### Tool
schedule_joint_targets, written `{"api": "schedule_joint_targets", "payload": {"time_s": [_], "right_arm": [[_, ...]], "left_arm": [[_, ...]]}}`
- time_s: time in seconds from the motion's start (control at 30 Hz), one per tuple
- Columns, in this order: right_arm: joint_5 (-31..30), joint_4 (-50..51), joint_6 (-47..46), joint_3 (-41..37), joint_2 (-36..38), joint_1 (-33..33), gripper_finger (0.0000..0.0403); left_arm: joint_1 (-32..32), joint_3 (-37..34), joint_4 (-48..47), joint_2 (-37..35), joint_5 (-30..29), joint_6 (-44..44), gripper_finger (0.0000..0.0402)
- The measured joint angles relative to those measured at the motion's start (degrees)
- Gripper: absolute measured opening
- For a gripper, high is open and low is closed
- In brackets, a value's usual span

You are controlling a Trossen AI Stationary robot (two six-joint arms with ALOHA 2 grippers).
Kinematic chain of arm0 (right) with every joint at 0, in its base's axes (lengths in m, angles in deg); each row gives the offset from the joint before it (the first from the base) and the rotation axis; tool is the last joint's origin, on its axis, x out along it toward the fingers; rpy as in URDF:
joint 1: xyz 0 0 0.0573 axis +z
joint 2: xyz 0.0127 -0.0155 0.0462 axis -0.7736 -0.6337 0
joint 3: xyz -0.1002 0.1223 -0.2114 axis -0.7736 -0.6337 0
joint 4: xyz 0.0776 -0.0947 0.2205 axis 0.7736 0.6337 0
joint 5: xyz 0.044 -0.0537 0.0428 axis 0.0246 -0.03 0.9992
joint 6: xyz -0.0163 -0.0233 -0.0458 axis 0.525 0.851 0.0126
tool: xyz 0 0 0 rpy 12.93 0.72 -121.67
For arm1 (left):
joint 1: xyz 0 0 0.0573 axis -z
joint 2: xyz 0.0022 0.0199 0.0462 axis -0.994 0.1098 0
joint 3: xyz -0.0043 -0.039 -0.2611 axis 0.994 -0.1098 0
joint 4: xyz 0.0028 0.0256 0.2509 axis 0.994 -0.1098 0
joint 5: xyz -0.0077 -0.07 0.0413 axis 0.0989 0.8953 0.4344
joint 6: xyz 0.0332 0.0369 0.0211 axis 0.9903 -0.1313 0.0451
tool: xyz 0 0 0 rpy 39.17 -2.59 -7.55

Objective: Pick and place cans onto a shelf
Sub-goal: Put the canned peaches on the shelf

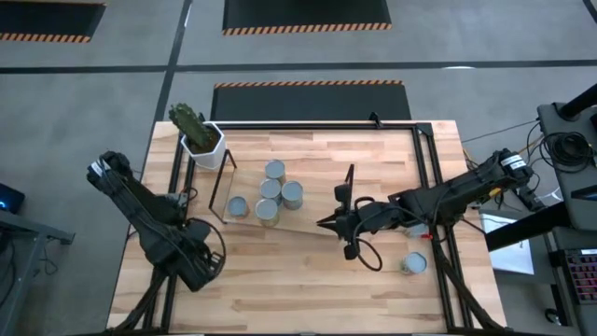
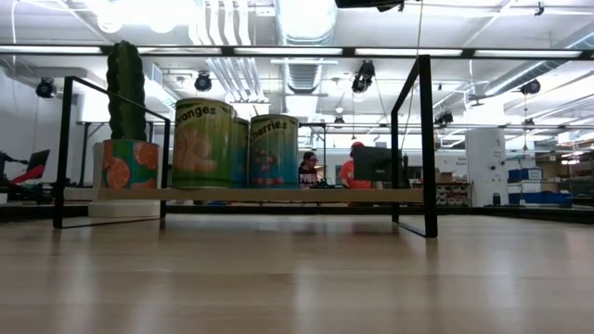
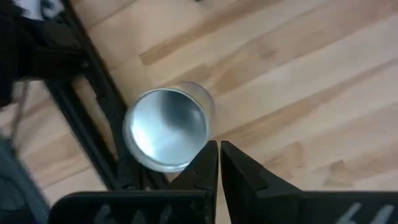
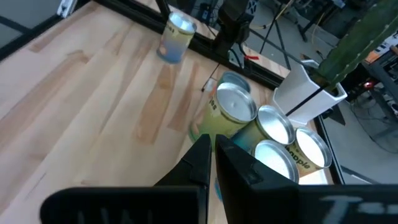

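Right pincer (image 1: pixel 326 224) shut, empty, poised just beside shelf (image 1: pixel 312 210) edge, near can cluster (image 1: pixel 270 193). Left pincer (image 3: pixel 219 155) shut, empty, over near-left counter (image 1: pixel 308 280) by loose can (image 3: pixel 166 127).

Risk: closed tips could nudge packed cans, topple neighbours; must open before grasp. Stray can (image 1: pixel 413 264) sat near right frame rail, awkward reach.

Cans: short cylinders, shiny lids, paper labels. Shelf: pale wood, thin black wire ends.

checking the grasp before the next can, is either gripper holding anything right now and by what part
Nothing is held. The left gripper is shut on nothing beside a can; the right gripper is shut and empty near the cans on the shelf.
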Motion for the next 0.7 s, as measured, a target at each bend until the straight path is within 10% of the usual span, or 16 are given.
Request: {"api": "schedule_joint_targets", "payload": {"time_s": [0.37,0.7], "right_arm": [[0.02,0.03,0.12,-0.17,0.02,0.0,0.0013],[0.02,0.65,-0.28,-0.19,0.02,0.0,0.0013]], "left_arm": [[0.54,-10.12,4.47,-8.43,-0.4,-8.21,0.0026],[0.59,-12.64,4.34,-9.34,1.01,-9.92,0.0222]]}}
